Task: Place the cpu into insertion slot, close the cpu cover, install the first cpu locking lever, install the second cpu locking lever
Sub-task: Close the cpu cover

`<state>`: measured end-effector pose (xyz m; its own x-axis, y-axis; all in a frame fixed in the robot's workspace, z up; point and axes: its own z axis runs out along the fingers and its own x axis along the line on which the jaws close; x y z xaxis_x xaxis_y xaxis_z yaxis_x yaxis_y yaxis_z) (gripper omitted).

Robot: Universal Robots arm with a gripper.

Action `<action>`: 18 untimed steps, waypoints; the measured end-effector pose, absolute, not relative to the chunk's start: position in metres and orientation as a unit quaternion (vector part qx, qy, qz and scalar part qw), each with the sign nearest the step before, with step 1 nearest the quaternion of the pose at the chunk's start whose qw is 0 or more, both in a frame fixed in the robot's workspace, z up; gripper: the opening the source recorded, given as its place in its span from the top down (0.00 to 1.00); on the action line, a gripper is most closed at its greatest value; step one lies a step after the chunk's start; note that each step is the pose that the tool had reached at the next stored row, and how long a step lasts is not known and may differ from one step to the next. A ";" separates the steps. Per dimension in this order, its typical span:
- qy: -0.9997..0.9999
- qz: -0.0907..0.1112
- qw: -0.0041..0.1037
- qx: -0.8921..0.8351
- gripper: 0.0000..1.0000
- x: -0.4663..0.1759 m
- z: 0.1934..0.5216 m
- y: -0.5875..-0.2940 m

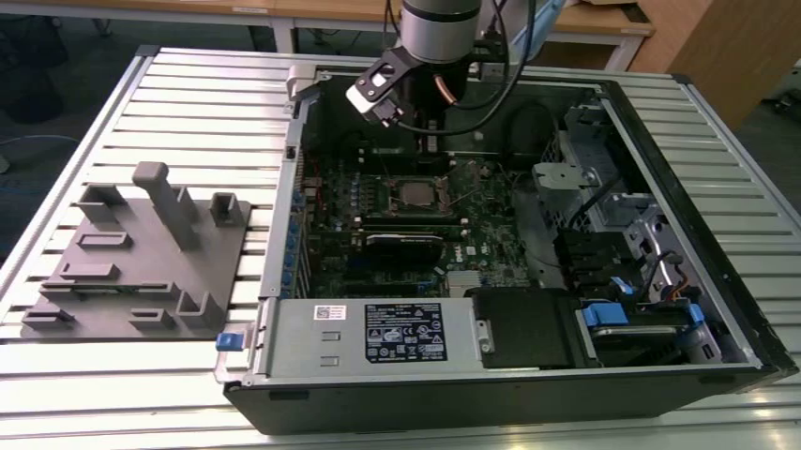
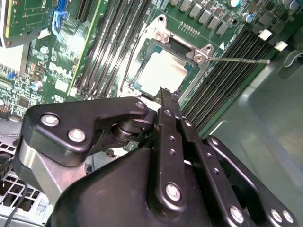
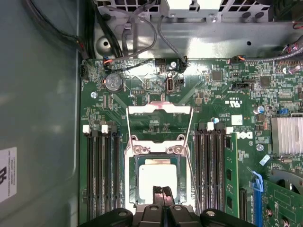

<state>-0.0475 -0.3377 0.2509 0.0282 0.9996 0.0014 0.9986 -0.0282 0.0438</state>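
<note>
Three views: taken in turn, with every place given from the slot.
Exterior view: the gripper (image 1: 427, 145) is seen hanging inside the case (image 1: 501, 401), over the board and close to the slot (image 1: 389, 193). A grey fixture plate (image 1: 138, 253) is laid on the table (image 1: 188, 84), well apart from the slot.
First wrist view: the cpu (image 3: 158, 177) is seen seated in the slot, framed by silver metal taken to be the cover (image 3: 158, 147). The gripper (image 3: 161, 190) has its fingers pressed together, with nothing seen between them, and its tips are over the cpu's edge. One thin lever rod is laid along the right side of the slot, with memory slots (image 3: 102, 175) just outside it.
Second wrist view: the gripper (image 2: 165, 94) is met from the side, above the cpu (image 2: 163, 71). One lever rod (image 2: 236, 60) is shown sticking out from a slot corner and looks unlatched, a slant that is flattened in the first wrist view.
Step judged: closing the cover. Whether it lies fully flat cannot be told.
Done well: pressure is best put straight down on the frame, not on the bare cpu top, with the rods kept clear of the tips.
</note>
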 end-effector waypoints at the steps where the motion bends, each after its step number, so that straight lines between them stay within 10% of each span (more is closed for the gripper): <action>1: 0.697 0.016 0.015 0.717 0.90 -0.047 0.251 -0.338; 18: 0.697 0.016 0.015 0.717 0.90 -0.039 0.251 -0.337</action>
